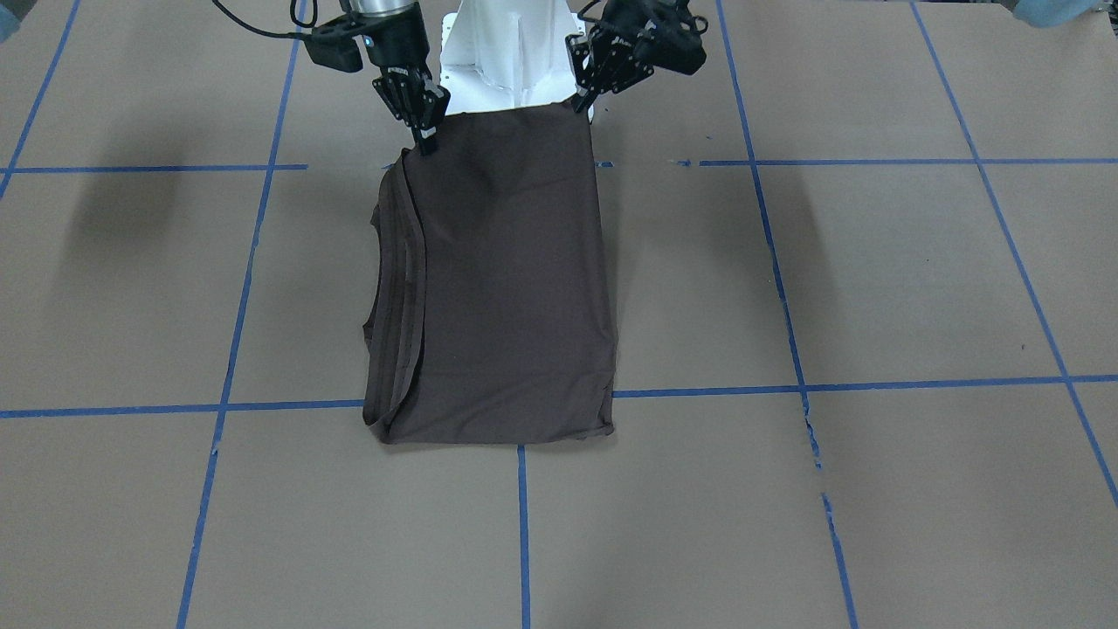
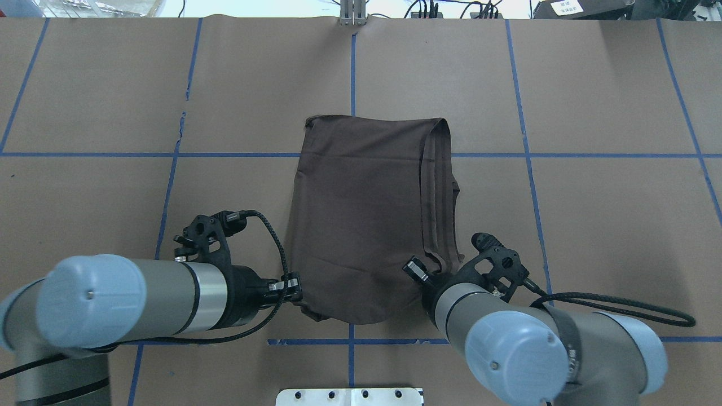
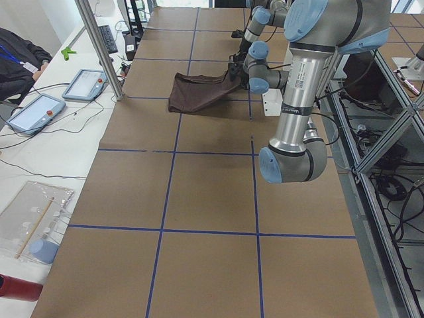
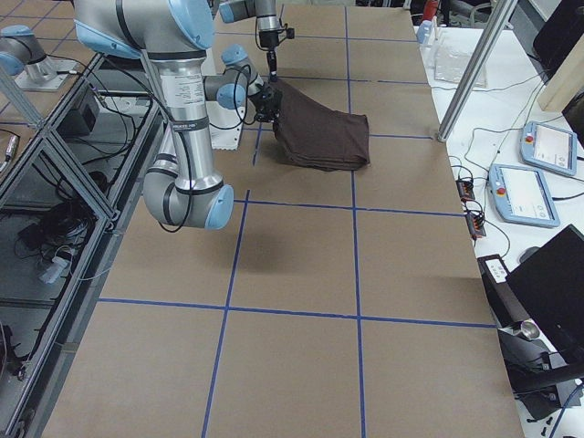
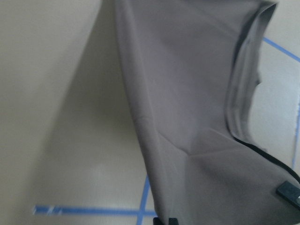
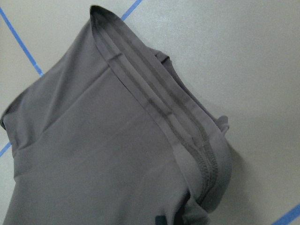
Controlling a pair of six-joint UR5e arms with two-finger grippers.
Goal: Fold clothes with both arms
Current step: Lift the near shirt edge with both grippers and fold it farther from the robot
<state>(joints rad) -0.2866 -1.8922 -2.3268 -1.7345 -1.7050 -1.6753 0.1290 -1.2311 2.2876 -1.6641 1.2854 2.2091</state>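
Held up folded, one shirt (image 1: 507, 288) pinched by two grippers: left gripper (image 1: 583, 105) at one o'clock, right gripper (image 1: 426, 140) at eleven.

**T-shirt** (image 1: 507, 288): plain dark brown, with parallel stitched bands along the layered edges on its right side. **Table** (image 1: 873, 489): tan-brown covering, ruled into large squares by blue tape lines (image 1: 873, 384). **Left arm** (image 2: 135, 299) and **right arm** (image 2: 524, 344): grey metal with light blue joint caps. **Left gripper** (image 1: 583, 105), **right gripper** (image 1: 425, 140) and cables (image 2: 620, 316): black. **Base pedestal** (image 1: 507, 52): white.
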